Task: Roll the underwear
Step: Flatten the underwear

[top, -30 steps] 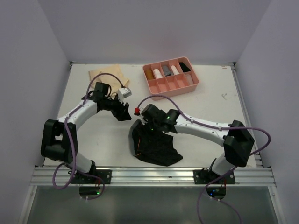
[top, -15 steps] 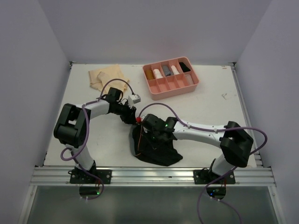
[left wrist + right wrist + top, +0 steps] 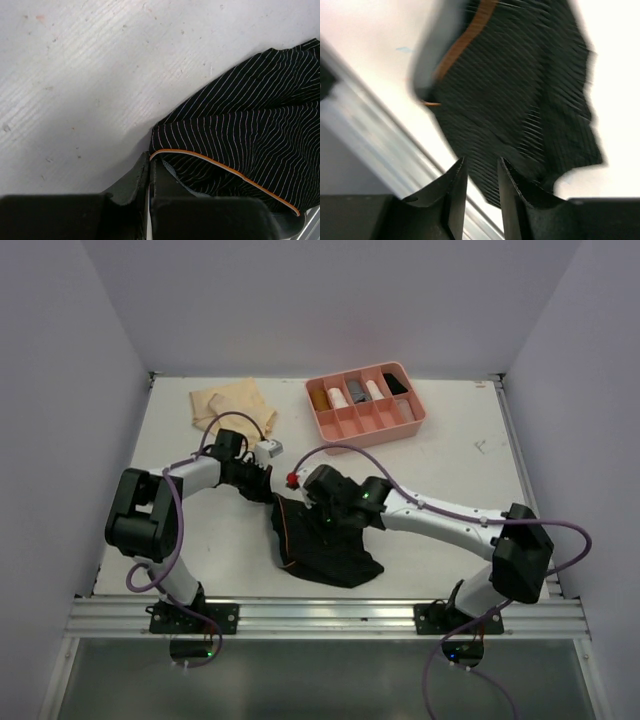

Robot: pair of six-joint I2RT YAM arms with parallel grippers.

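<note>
Though the overhead view hides the fingertips, our left wrist view shows the left gripper [image 3: 150,175] pinching the black pinstriped cloth underwear [image 3: 240,130] by its orange-trimmed edge. We see the garment spread front-centre on the white table [image 3: 450,460]. Our right gripper [image 3: 479,192] hovers above it, narrowly parted and empty.

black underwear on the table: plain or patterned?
Patterned: the black underwear has thin white pinstripes, plus an orange edge trim. Clearest in the left wrist view.
</note>
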